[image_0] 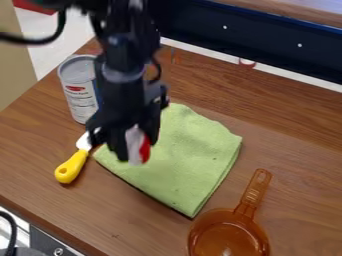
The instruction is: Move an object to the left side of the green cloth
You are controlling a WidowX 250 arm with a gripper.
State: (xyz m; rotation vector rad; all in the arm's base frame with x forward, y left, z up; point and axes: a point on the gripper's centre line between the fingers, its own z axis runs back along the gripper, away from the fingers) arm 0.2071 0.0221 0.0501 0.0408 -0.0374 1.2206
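Observation:
The black gripper (137, 150) hangs over the left part of the green cloth (190, 150), shut on a white and red object (135, 144). Part of that object is hidden behind the fingers. The folded cloth lies flat on the wooden table. Left of the cloth, a can (81, 95) with a grey top stands upright, partly behind the arm. A yellow-handled utensil (71, 166) lies in front of the can, just off the cloth's left corner.
An amber see-through pan (227, 232) lies at the lower right, its handle pointing up. A dark blue panel (267, 42) borders the wooden table (294, 135) at the back. The table's front edge runs across the lower left.

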